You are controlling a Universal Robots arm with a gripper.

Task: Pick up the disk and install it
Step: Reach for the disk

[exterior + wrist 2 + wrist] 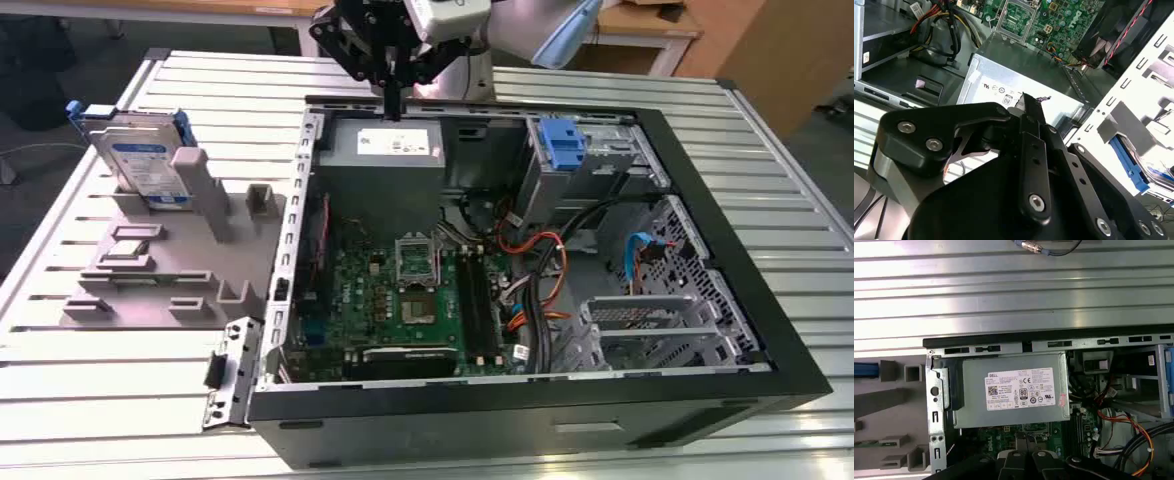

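Arm posed with the gripper (391, 106) pointing straight down above the power supply (384, 150) of the open computer case (534, 398), jaws closed together on nothing, while the disk (144, 160) stands upright in a grey holder (147, 272) at the exterior view's left, well apart.

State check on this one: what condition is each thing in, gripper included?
gripper: shut, empty, over the power supply.
disk: upright in the grey stand, not gripped, outside the case.
computer case: lying on its side, open, insides exposed.
power supply: mounted inside the case.
blue bracket: upright on the drive cage.
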